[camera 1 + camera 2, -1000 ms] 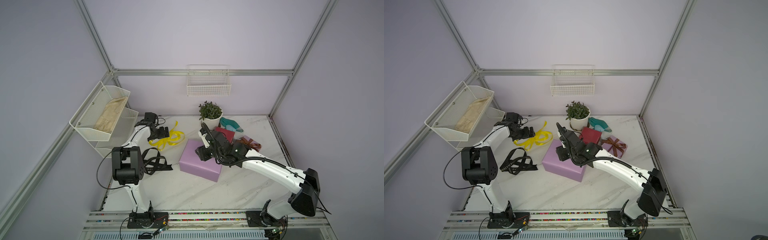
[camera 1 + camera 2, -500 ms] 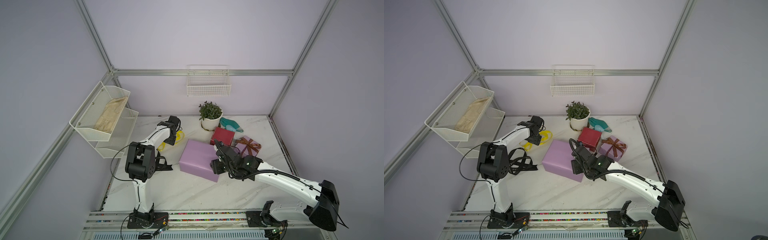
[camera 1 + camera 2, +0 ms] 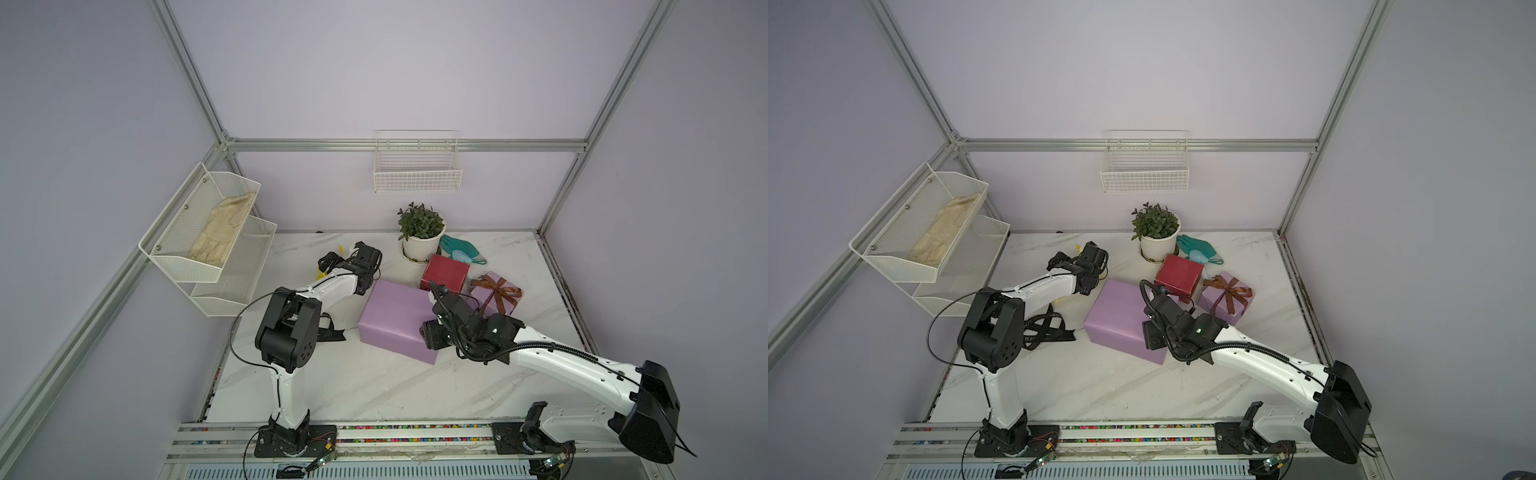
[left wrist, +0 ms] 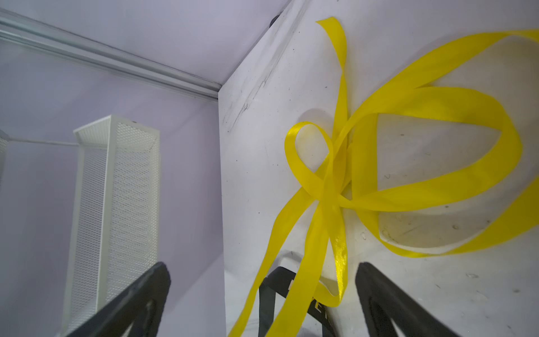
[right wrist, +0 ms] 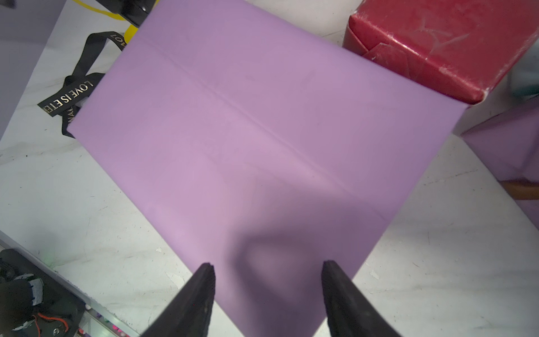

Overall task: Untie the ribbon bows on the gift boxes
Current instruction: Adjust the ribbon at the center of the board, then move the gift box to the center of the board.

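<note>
**Fig.** Lowest in both top views, the right jaws hover over the near corner of the large lilac box [image 3: 395,316], about half open with nothing between them. This box is bare. The black ribbon [image 3: 1046,328] lies loose on the tabletop [image 3: 374,386] just left of it.

Right of centre, the small lilac box [image 3: 1214,301] carries the brown bow [image 3: 1227,289], the only bow tied on a box. The red box [image 3: 444,272], just beside it, is also bare.

Higher and left of centre, the left jaws stand fully open and empty. In the left wrist view the yellow ribbon [image 4: 335,186] lies on the tabletop, its tails running between them.

The step in hand is probably the yellow ribbon. The left arm sits nearest and would need to reach down. It should pinch one free tail, not a loop, and lift the ribbon by that tail.
</note>
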Controlling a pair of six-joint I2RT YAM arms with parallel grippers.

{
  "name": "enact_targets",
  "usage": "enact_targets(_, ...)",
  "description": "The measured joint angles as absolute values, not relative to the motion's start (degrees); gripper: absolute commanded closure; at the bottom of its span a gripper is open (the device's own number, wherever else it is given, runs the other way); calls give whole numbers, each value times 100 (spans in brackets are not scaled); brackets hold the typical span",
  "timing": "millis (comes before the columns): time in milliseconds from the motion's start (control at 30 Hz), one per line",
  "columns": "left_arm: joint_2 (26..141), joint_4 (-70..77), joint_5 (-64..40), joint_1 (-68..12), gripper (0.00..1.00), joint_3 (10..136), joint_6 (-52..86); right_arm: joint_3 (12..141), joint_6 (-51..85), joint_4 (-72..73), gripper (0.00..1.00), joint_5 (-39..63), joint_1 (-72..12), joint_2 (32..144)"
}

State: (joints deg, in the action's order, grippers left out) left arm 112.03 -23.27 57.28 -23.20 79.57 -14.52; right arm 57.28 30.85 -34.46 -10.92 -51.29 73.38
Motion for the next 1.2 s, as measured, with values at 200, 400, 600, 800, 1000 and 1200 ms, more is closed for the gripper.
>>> enact_targets(200,11404,-1990,6073,-2174,0,7957,-1697,5728,3083,-3323,38,-1066,-5127,7328)
enact_targets(400,11349,-3210,4685,-1914,0,8412,-478,5708,3083,-3092,37,-939,-5127,7328)
enact_targets(600,10490,-3946,3262,-1719,0,8527,397,5664,3380,-3295,23,-1007,-5127,7288)
enact_targets(800,9625,-4128,1492,-1350,0,8680,1007,5367,3750,-3603,19,-1256,-5127,6479)
enact_targets(1000,9282,-4097,226,-1258,0,8628,1413,4845,3927,-2993,19,-867,-5124,6549)
enact_targets(1200,8680,-3883,-541,-1271,0,8114,1638,4901,3955,-1695,21,-506,-5122,7662)
